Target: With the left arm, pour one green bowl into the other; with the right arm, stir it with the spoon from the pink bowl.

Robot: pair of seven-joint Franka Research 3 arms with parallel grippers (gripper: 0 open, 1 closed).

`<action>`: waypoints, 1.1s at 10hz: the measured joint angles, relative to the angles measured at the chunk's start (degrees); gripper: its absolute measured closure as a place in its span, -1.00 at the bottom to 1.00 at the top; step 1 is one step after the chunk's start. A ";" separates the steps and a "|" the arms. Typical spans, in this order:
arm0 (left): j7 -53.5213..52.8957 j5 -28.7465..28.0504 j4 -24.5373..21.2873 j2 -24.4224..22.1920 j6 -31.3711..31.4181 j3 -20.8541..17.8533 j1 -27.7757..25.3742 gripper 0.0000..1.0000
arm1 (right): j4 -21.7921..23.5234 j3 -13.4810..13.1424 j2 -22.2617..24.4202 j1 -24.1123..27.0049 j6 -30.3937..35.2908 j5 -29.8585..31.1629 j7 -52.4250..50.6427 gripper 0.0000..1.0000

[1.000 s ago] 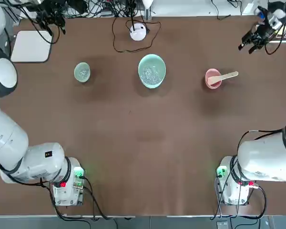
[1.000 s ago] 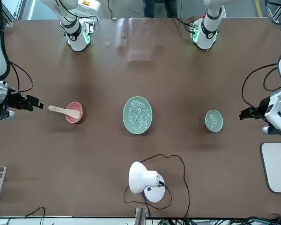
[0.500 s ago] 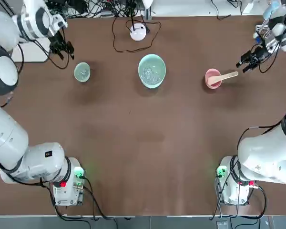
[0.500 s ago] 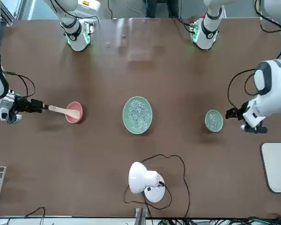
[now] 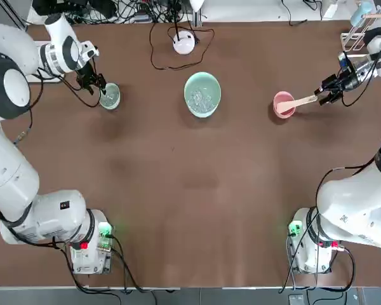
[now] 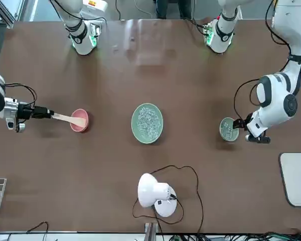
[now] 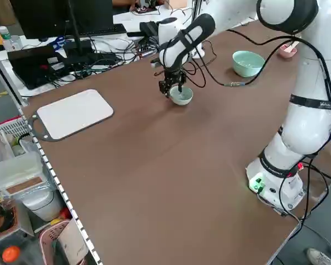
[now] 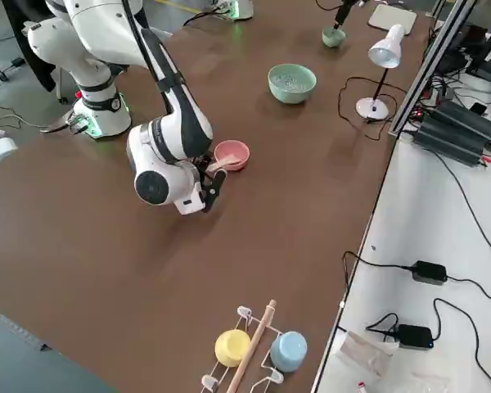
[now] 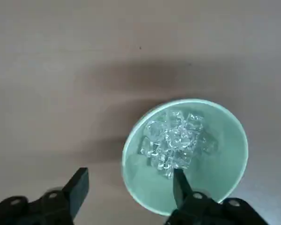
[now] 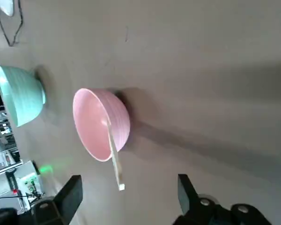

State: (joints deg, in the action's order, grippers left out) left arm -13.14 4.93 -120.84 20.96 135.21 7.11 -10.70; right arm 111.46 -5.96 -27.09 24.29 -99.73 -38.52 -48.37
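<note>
Left end effector [image 9: 131, 171], wide at small bowl [image 9: 220, 176], should straddle its wall; right end effector [image 10: 129, 176], wide near spoon [image 10: 116, 164], should centre first.

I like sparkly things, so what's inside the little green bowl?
In the little green bowl there are shiny, clear chunks in a loose pile. The bottom right under them is covered, so I can't tell what's there.

My small sage-green bowl [image 5: 110, 96] and wider mint-green bowl [image 5: 202, 94] sit upright on the worktop, both holding clear bits; my tan wooden spoon [image 5: 298, 103] leans out of the upright pink bowl [image 5: 284, 114].
</note>
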 joint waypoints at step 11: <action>-0.10 0.00 0.63 3.81 4.32 -0.09 0.49 0.91 | 2.60 0.86 -0.48 1.69 1.27 -5.81 -12.19 -0.63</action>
State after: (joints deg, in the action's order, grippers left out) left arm -13.24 4.94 -120.22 24.76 139.53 7.02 -10.20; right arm 114.05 -5.09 -27.56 25.98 -98.46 -44.33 -60.56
